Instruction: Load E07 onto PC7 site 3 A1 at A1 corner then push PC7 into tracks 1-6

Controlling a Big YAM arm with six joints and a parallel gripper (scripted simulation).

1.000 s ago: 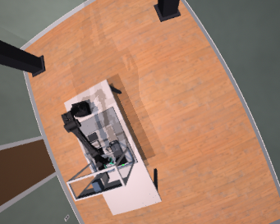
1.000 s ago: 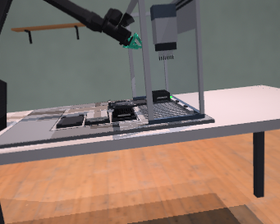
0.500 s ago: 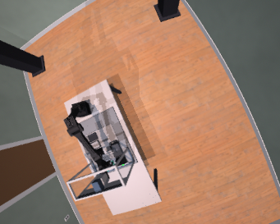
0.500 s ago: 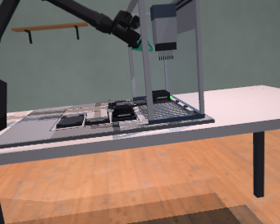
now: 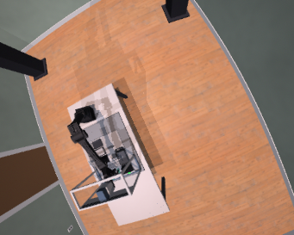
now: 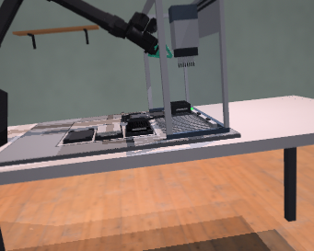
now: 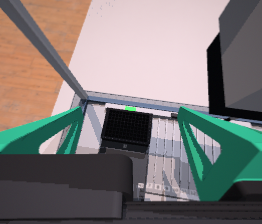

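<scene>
Arm outstretched, tool fully open and empty, high above the deep-well block.

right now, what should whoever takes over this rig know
Tool: open, holding nothing, high above the deck by the instrument frame.
A dark well block sits far in on the rails, a green lamp lit behind it; its ID cannot be read.
Another dark plate lies in a nest, one more near the frame.
Done: the carrier looks home.
Left: confirm the block is seated and A1 is at the right corner.
</scene>
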